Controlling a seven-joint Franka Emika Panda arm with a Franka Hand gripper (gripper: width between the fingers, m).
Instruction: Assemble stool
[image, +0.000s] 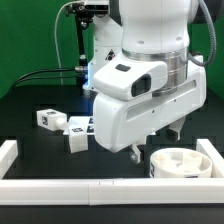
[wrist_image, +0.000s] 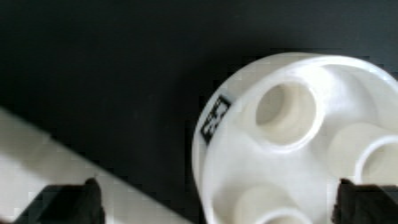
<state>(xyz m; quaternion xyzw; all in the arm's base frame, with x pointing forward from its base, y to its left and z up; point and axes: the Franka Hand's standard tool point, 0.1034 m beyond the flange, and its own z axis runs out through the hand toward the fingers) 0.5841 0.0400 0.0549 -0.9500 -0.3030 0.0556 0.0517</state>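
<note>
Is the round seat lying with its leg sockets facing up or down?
Up. The seat lies flat, its round sockets visible in both views.

White seat (wrist_image: 311, 130), socketed, fingers (wrist_image: 63, 205) apart, seemingly empty

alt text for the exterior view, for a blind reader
A large white robot arm fills the middle, its open gripper over the round white seat on a black table. White legs with marker tags lie toward the exterior view's left, and white rails border the table.
</note>
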